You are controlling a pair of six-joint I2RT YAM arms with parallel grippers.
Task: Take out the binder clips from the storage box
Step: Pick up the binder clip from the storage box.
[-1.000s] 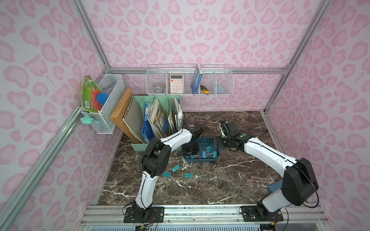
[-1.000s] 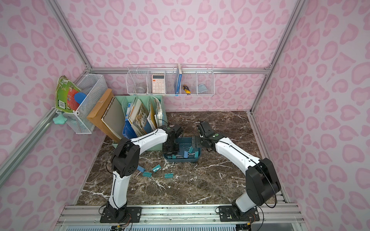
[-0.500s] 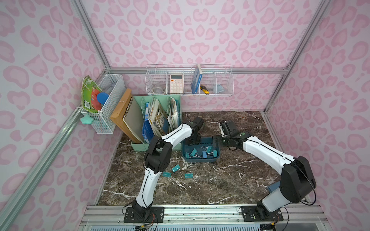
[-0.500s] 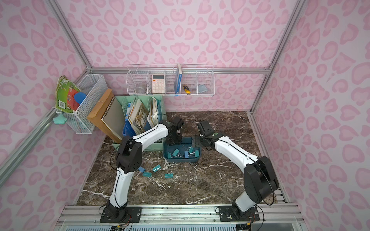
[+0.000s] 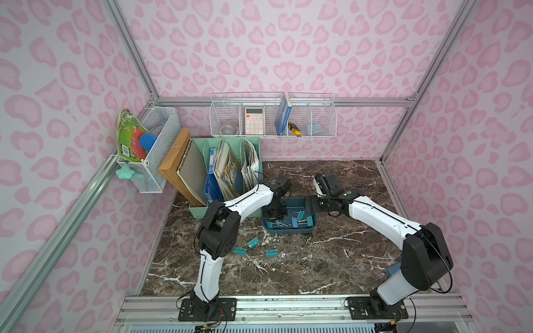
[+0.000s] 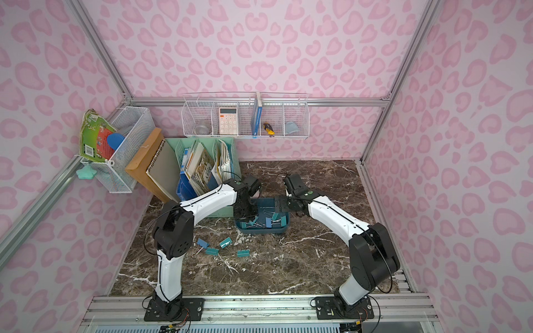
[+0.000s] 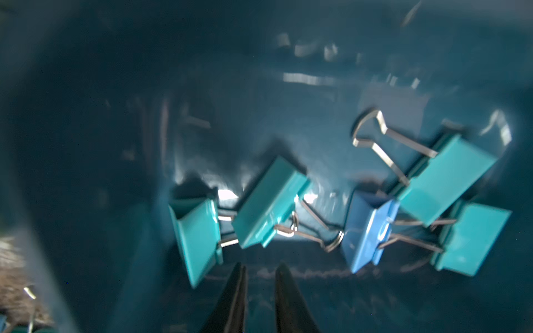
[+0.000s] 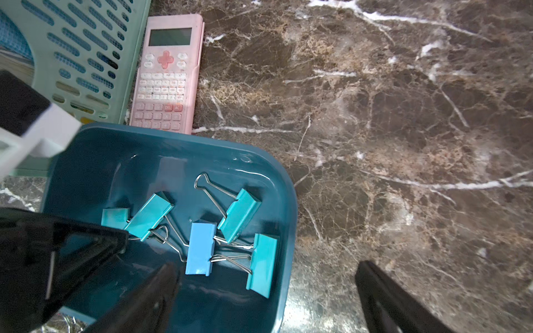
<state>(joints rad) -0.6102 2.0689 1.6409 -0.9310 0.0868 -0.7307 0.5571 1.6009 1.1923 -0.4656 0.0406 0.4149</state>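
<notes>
The storage box (image 5: 288, 232) (image 6: 261, 230) is a dark blue tray on the marble, between my two arms. Several binder clips (image 5: 294, 222) (image 6: 268, 222) lie in it: teal ones (image 7: 268, 204) and a blue one (image 8: 200, 248), their wire handles tangled. My left gripper (image 7: 259, 266) (image 5: 274, 214) is down inside the box's left end, just short of the clips. Its fingertips stand a narrow gap apart with nothing between them. My right gripper (image 8: 266, 266) (image 5: 310, 201) is wide open astride the box's right wall, one finger inside and one outside.
Several loose clips (image 5: 253, 242) (image 6: 212, 251) lie on the marble in front of the box, by the left arm. A mint file organizer (image 5: 227, 173) stands just behind-left, with a pink calculator (image 8: 167, 75) beside it. White wire baskets (image 5: 272, 115) hang on the walls.
My left gripper has come down from over the box's back rim into its left end. The right arm and the box have stayed put.
</notes>
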